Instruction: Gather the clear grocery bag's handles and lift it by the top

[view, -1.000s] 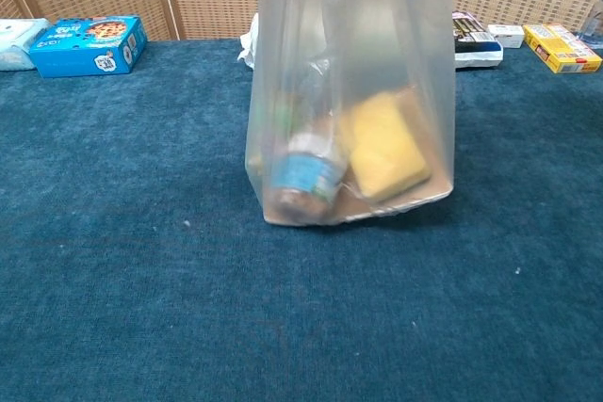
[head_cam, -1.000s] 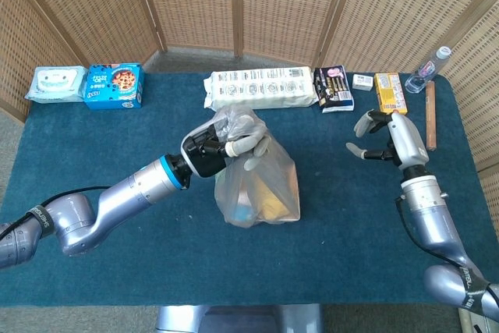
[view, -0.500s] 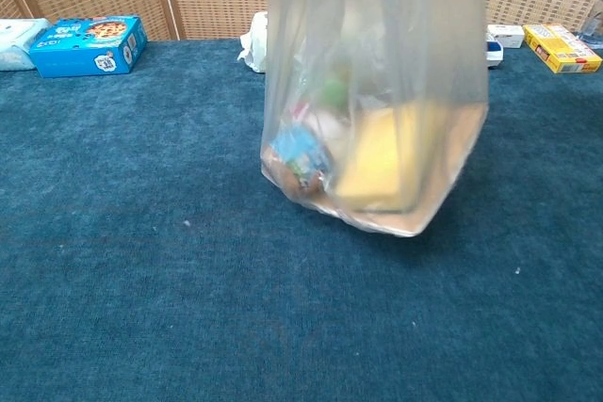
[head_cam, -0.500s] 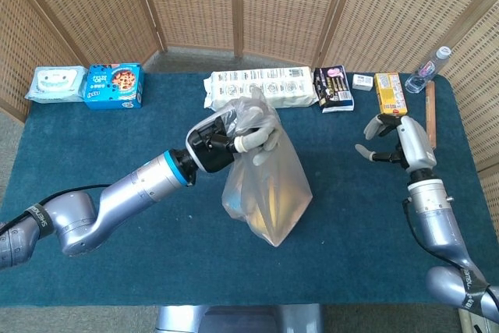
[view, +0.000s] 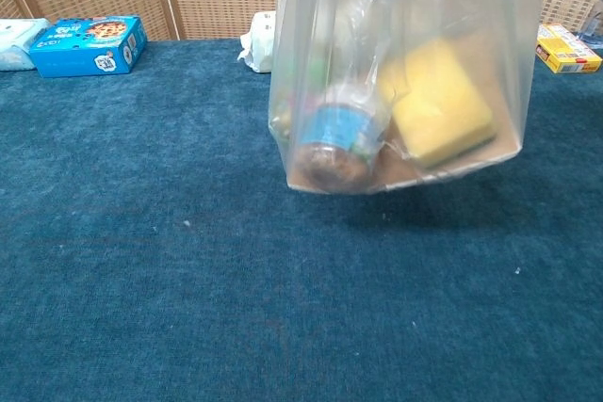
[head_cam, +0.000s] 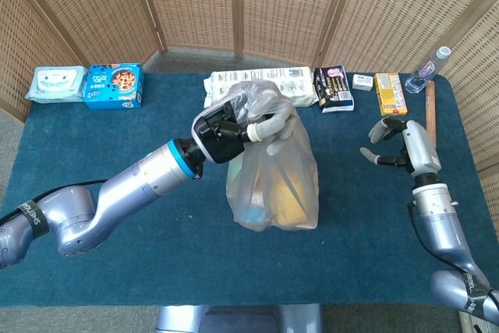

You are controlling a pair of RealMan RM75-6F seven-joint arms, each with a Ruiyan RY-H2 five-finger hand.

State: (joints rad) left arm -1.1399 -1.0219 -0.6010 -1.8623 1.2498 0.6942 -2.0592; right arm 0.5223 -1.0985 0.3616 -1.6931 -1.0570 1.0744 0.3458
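Left hand (head_cam: pixel 253 118) clamps its fingers (head_cam: pixel 277 129) on the bag (head_cam: pixel 273 185) top, mid-frame. Bag (view: pixel 405 72) hangs off the bench (view: pixel 141 261); lift looks done. Right hand (head_cam: pixel 405 144), far right, is spread and empty.

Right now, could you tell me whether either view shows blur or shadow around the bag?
Chest view: the bag looks slightly soft, with a dark shadow on the table beneath it. Head view: sharp, evenly lit, left robot hand holding the top.

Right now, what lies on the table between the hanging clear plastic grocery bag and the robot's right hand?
Only bare blue tablecloth lies between the clear plastic grocery bag and the right hand, as the head view shows.
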